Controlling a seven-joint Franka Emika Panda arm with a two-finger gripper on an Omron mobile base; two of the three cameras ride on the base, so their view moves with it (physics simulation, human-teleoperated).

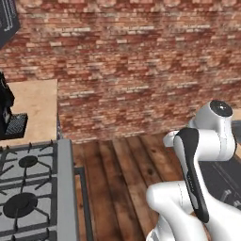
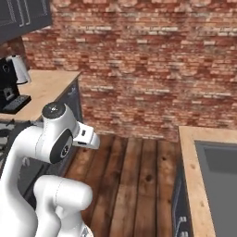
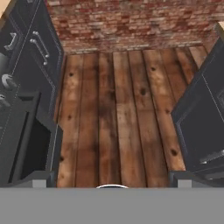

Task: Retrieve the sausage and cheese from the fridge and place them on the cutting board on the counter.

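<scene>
The sausage, the cheese, the fridge and the cutting board are out of view. My gripper (image 3: 112,177) is open, its two dark fingertips (image 3: 39,178) far apart with nothing between them. It hangs over a wooden plank floor (image 3: 118,109) and looks toward a brick wall. The light tan counter (image 1: 35,106) runs along the left, and another stretch of counter (image 2: 190,162) lies on the right. My white arm (image 1: 207,141) is folded low in front of the base.
A gas stove (image 1: 28,188) sits at the left, with a black coffee machine (image 2: 9,88) behind it. Dark cabinet fronts (image 3: 37,57) flank the floor aisle on both sides. A dark recessed sink (image 2: 217,180) sits in the right counter. The brick wall (image 2: 139,69) closes the aisle.
</scene>
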